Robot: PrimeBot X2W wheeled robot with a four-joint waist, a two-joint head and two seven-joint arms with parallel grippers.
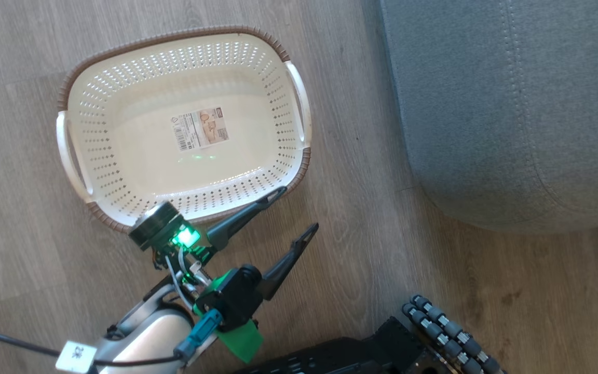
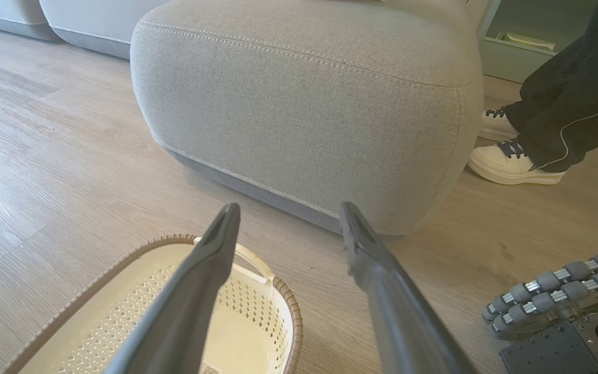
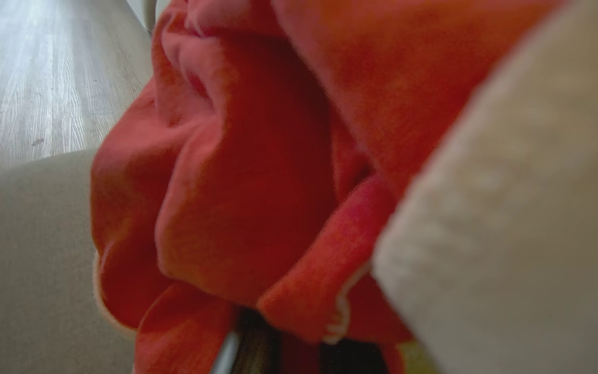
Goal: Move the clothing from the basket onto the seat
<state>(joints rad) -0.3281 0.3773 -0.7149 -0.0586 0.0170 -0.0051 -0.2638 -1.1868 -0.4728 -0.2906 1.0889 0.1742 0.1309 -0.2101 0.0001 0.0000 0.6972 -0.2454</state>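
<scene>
Two grippers: the left gripper [image 1: 297, 209] hangs wide open, holding nothing, beside the empty basket [image 1: 174, 36]. The right gripper [image 3: 299, 358] is pinched nearly shut on the clothing [image 3: 247, 182], apparently to carry it to the seat [image 1: 512, 104].

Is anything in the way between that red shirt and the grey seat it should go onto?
Nothing visible does. In the right wrist view the clothing hangs bunched up, with bare grey fabric of the seat right beside it. The basket on the floor is already empty.

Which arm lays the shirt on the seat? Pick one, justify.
Right. The right end effector is shut on the red shirt, grey seat cushion close behind. The left end effector hangs open, empty, by the empty basket.
</scene>
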